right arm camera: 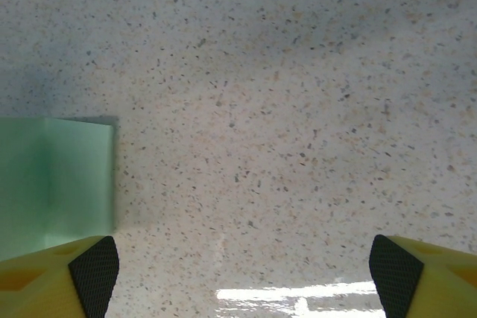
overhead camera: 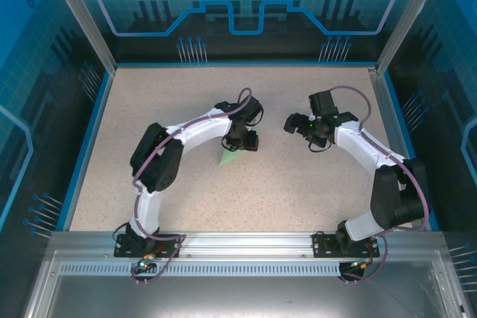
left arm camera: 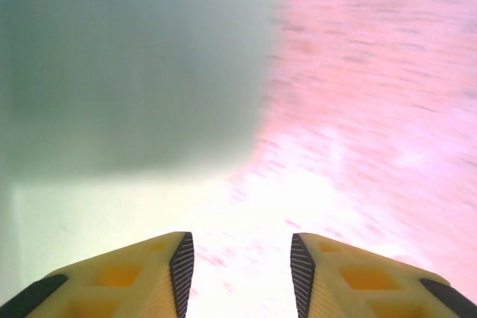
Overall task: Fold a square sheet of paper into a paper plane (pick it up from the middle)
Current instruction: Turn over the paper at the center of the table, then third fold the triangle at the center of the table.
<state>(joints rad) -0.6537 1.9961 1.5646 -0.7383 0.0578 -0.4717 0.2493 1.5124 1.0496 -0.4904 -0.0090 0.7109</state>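
Observation:
The square sheet of paper lies on the table folded into a pale green pointed shape, the paper plane [overhead camera: 226, 157]. Its tip pokes out just below my left gripper [overhead camera: 242, 141], which hovers low over it. In the left wrist view the paper [left arm camera: 127, 72] is a blurred green mass at the upper left. The left gripper [left arm camera: 241, 247] is open there, with bare table showing in the gap. My right gripper [overhead camera: 295, 123] stands to the right of the paper. It [right arm camera: 242, 258] is wide open over bare table, and a creased part of the paper [right arm camera: 56, 184] lies at the left edge.
The speckled beige table [overhead camera: 298, 184] is bordered by a blue rim and aluminium frame posts [overhead camera: 78, 13]. Both arm bases sit on the metal rail [overhead camera: 238, 243] at the near edge.

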